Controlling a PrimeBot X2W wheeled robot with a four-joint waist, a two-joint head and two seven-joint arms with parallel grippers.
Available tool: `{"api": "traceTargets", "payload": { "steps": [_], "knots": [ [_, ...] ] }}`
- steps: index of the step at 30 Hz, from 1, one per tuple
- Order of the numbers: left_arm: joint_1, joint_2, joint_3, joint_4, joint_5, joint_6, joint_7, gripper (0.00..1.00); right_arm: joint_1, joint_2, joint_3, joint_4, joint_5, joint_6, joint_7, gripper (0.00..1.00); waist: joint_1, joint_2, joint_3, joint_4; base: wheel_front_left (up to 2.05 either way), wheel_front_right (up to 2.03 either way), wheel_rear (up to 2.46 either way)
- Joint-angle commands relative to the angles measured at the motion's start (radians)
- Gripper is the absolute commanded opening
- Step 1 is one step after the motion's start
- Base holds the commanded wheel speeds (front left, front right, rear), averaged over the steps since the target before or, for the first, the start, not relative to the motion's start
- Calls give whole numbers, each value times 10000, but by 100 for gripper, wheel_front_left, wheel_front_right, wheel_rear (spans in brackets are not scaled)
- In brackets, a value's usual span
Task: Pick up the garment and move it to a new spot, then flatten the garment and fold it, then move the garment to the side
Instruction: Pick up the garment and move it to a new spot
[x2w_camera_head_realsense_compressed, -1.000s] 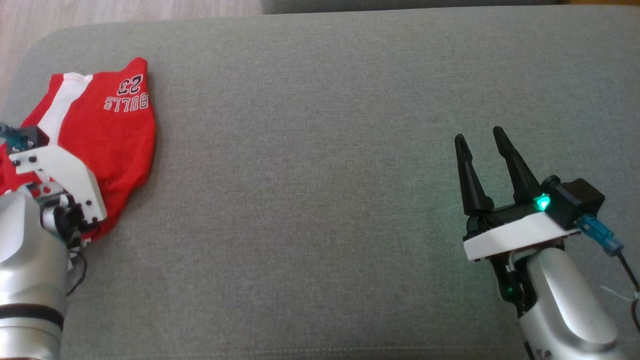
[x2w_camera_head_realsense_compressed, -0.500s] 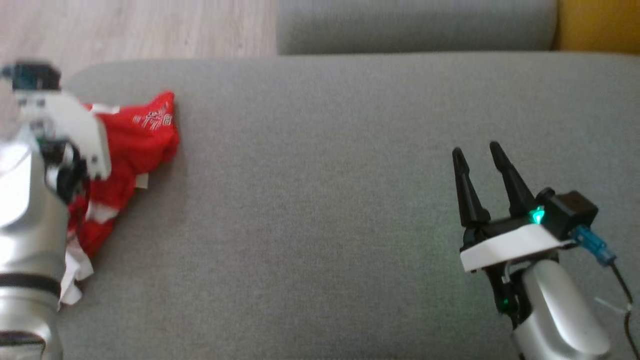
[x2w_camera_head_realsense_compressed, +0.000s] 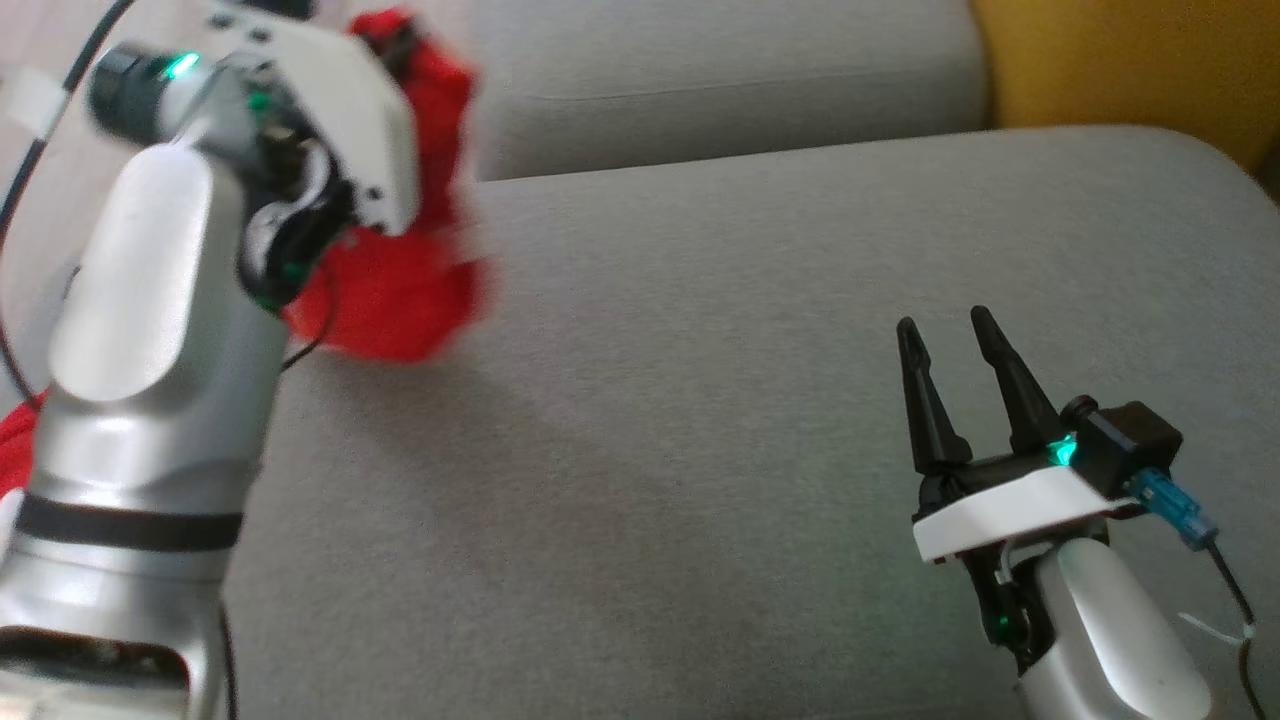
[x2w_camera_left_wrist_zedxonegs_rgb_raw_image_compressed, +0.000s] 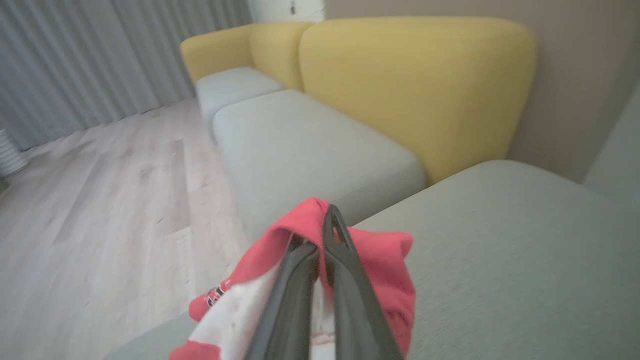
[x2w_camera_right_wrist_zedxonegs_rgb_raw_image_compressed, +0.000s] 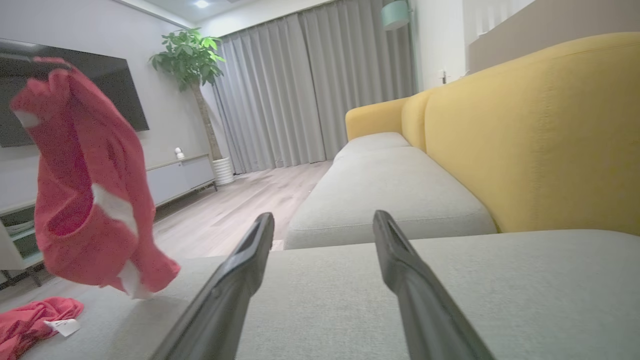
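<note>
Left wrist view: the left gripper (x2w_camera_left_wrist_zedxonegs_rgb_raw_image_compressed: 327, 220) is clamped on a fold of the red garment (x2w_camera_left_wrist_zedxonegs_rgb_raw_image_compressed: 385, 270), which hangs above the grey cushion (x2w_camera_left_wrist_zedxonegs_rgb_raw_image_compressed: 500, 250). Right gripper (x2w_camera_head_realsense_compressed: 940, 325) stands apart, empty. The pinch looks small; a quick swing could pull it free.

A wide grey sofa cushion (x2w_camera_head_realsense_compressed: 700, 400) carries the work, its smooth fabric backed by a yellow backrest (x2w_camera_right_wrist_zedxonegs_rgb_raw_image_compressed: 530, 130). Near its left edge lies a crumpled red cloth (x2w_camera_right_wrist_zedxonegs_rgb_raw_image_compressed: 30, 315) with a white label.
</note>
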Motion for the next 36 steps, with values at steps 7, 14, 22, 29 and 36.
{"api": "traceTargets", "payload": {
  "steps": [7, 14, 22, 29, 36],
  "knots": [
    [-445, -332, -261, -2350, -1595, -59, 330, 0, -556, 0, 86, -421, -58, -7, -107, 100, 0, 0, 259, -1149, 0, 0, 0],
    [1500, 4, -473, -1989, -2090, -32, 242, 0, -565, -84, 124, -470, 33, -7, -107, 100, 0, 0, 500, -1597, 0, 0, 0],
    [2837, 687, -848, 778, -1738, -55, -2505, 100, -703, -179, 461, -423, 169, -7, -107, 100, 0, 0, 662, -1703, 0, 0, 0],
    [2839, 798, -1151, 1874, -2060, -59, -4327, 100, -624, -305, 550, -401, 243, -7, -107, 100, 0, 0, 598, -1511, 0, 0, 0],
    [2950, 904, -840, 1373, -1875, 474, -5989, 100, -451, -443, 364, -440, 220, -7, -107, 100, 0, 0, 367, -1185, 0, 0, 0]
  ]
}}
